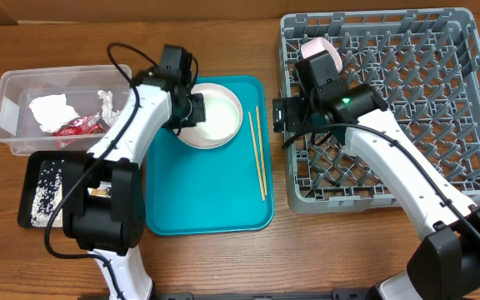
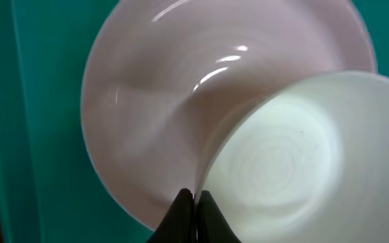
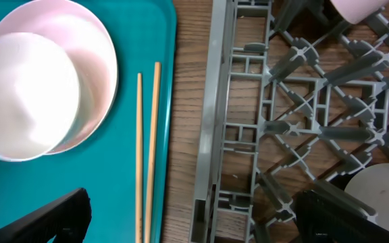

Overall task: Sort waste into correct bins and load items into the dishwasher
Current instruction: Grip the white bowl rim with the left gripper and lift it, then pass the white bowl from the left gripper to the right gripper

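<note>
Over the teal plastic tray (image 1: 207, 208), my left claw (image 2: 194, 202) pinches the rim of a small white round bowl (image 2: 296, 155), tilted over the larger mouth-up bowl. The 2 thin wooden chopsticks (image 1: 259, 154) lie lengthwise beside it; my right claw (image 3: 191, 219) gapes wide.

Teal tray (image 1: 207, 204) is bare toward the robot; chopsticks (image 1: 258, 154) and dish rack (image 1: 332, 202) bound its right.

Brown wooden table (image 1: 223, 262), lengthwise grain — evenly lit, no hard shadows

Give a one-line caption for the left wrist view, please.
Left claw shut on the rim of a small white bowl, tilted over a larger bowl on the teal tray.
</note>
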Action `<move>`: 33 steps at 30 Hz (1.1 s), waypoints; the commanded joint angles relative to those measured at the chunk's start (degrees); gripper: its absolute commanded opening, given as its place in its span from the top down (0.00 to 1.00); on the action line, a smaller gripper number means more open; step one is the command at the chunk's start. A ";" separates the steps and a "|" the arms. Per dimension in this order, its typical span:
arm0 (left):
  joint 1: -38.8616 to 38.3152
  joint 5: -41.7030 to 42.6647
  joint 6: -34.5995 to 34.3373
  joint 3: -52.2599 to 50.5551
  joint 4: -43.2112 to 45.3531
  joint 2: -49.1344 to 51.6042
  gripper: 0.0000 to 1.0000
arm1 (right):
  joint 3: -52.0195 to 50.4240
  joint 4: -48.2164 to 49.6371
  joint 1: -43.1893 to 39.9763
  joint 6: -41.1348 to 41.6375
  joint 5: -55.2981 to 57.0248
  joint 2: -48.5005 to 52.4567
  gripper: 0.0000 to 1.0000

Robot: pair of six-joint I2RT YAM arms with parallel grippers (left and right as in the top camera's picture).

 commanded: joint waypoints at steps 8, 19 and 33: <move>-1.53 4.50 -0.17 10.93 -8.59 -4.44 0.96 | 1.81 1.60 -0.04 0.09 -8.72 -1.55 0.02; -7.06 4.37 -0.15 10.91 -9.27 -4.33 0.96 | 1.81 2.03 -0.04 0.09 -14.49 -1.55 0.02; -11.39 12.15 -0.11 10.93 -12.15 -4.35 0.96 | 1.79 1.79 -0.04 0.04 -13.49 -1.53 0.06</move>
